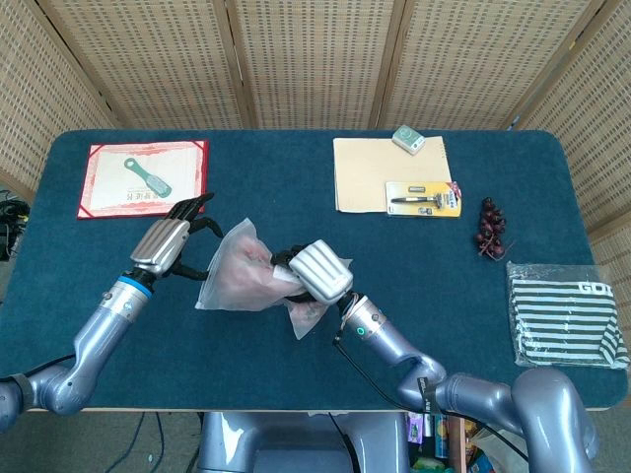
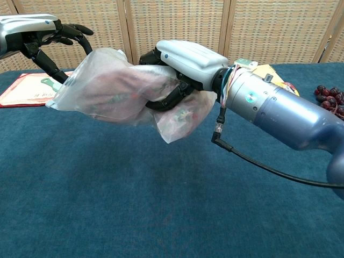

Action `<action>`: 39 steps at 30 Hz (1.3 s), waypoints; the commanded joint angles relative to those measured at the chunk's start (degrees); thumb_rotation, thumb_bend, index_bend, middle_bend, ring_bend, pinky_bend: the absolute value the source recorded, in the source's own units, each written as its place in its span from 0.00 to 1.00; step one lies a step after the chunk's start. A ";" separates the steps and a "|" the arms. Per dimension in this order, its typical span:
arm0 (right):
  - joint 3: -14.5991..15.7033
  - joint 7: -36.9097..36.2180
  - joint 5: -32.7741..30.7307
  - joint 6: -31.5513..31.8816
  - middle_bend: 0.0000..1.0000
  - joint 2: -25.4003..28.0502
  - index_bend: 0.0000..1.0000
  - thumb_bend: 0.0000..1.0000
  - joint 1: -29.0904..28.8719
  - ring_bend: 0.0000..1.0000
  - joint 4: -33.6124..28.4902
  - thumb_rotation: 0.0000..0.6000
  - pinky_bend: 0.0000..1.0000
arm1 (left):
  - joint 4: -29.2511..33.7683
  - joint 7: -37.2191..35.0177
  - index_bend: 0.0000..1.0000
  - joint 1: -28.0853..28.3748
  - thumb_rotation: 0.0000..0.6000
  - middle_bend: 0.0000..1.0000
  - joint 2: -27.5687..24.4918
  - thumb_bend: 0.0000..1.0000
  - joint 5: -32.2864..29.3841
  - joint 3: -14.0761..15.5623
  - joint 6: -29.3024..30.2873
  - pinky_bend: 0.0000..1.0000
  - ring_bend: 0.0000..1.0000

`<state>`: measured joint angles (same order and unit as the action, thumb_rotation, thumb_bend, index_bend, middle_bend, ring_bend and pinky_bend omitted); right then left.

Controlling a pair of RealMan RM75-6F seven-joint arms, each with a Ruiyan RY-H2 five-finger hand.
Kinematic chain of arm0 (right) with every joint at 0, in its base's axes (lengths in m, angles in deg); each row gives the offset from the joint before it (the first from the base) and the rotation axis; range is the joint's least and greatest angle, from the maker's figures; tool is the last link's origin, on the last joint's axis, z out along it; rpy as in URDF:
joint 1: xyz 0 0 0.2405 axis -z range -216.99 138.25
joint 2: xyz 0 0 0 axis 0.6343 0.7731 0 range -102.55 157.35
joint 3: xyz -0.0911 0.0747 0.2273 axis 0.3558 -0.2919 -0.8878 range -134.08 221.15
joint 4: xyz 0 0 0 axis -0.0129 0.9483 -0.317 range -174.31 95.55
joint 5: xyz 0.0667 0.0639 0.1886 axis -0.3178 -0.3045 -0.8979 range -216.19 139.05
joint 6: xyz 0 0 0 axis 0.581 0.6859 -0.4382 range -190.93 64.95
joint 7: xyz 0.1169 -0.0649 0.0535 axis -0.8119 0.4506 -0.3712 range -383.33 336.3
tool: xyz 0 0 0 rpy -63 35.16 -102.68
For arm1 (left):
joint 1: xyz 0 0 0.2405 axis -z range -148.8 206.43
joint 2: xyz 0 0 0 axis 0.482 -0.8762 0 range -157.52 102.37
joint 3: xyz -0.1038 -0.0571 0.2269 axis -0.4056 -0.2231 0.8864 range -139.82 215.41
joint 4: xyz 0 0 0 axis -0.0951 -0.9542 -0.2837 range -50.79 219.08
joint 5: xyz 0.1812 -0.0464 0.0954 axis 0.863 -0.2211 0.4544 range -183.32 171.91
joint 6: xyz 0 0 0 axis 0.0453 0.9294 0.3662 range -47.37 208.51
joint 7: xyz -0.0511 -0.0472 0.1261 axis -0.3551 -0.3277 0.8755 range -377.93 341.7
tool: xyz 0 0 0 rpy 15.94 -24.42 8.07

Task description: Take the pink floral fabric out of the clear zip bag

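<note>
The clear zip bag (image 1: 240, 273) (image 2: 105, 88) hangs above the blue table, with the pink floral fabric (image 1: 258, 276) (image 2: 121, 91) bunched inside it. My right hand (image 1: 314, 274) (image 2: 185, 62) grips the bag around its middle, fingers wrapped over the fabric through the plastic. A fold of bag and fabric (image 2: 180, 121) droops below that hand. My left hand (image 1: 170, 241) (image 2: 35, 35) is at the bag's left end with fingers spread, close to the plastic edge; contact is not plain.
A red-bordered mat (image 1: 143, 177) with a green brush (image 1: 148, 177) lies at the back left. A tan folder (image 1: 389, 172), a packaged razor (image 1: 422, 199) and a small box (image 1: 408, 139) are at the back right. Dark grapes (image 1: 490, 227) and striped cloth (image 1: 564, 313) lie far right.
</note>
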<state>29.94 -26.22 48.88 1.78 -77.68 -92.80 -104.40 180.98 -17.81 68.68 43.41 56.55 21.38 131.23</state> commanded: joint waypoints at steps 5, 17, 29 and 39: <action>0.15 0.50 -0.46 -0.13 0.67 0.19 0.57 0.90 0.20 0.63 -0.58 1.00 0.76 | 2.36 1.05 0.41 1.30 1.00 0.00 -0.37 0.11 -1.66 0.31 -0.97 0.00 0.00; -0.37 1.20 -1.18 0.28 0.67 0.84 0.57 0.90 0.45 0.63 -2.93 1.00 0.76 | 1.77 4.83 0.41 3.96 1.00 0.00 3.15 0.11 -4.17 1.49 -0.59 0.00 0.00; -0.44 1.59 -1.60 0.70 0.67 1.49 0.57 0.90 0.97 0.63 -4.74 1.00 0.76 | 1.56 4.79 0.44 5.40 1.00 0.00 4.84 0.38 -5.56 1.80 -1.26 0.00 0.00; 0.21 1.52 -1.16 1.24 0.67 2.07 0.57 0.90 1.59 0.63 -5.45 1.00 0.76 | -0.42 3.87 0.58 6.53 1.00 0.00 5.77 0.77 -4.27 2.18 -2.01 0.00 0.00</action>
<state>30.14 -24.70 47.73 3.03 -75.63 -91.22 -109.86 180.72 -13.71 75.18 49.15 52.17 23.51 129.27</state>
